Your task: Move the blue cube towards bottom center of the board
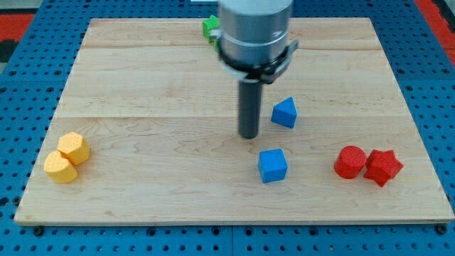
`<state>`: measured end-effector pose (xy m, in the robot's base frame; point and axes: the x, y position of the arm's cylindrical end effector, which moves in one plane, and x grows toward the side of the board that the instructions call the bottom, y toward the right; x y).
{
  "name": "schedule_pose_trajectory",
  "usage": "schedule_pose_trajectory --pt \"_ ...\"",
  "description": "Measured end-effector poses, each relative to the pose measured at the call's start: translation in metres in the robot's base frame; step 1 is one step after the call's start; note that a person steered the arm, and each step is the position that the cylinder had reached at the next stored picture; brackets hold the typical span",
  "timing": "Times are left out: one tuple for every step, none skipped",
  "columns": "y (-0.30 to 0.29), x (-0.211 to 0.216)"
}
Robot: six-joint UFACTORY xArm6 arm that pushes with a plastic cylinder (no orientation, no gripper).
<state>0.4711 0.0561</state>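
The blue cube [273, 165] lies on the wooden board [156, 99], right of centre in its lower half. My tip [248, 135] rests on the board just above and to the left of the cube, with a small gap between them. A second blue block, a wedge or triangular shape [284, 112], lies just to the right of the rod, above the cube.
A red cylinder [350, 161] and a red star-shaped block [383, 167] touch each other at the view's right. Two yellow blocks [74, 148] [60, 168] touch at the lower left. A green block [210, 28] is partly hidden behind the arm at the top edge.
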Motion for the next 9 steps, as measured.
schedule_pose_trajectory --pt "0.040 0.038" --pt "-0.021 0.061" --pt "-0.046 0.107" --pt "-0.040 0.069" --pt "0.055 0.094" --pt "0.079 0.147" --pt "0.072 0.148" --pt "0.044 0.147" --pt "-0.006 0.148"
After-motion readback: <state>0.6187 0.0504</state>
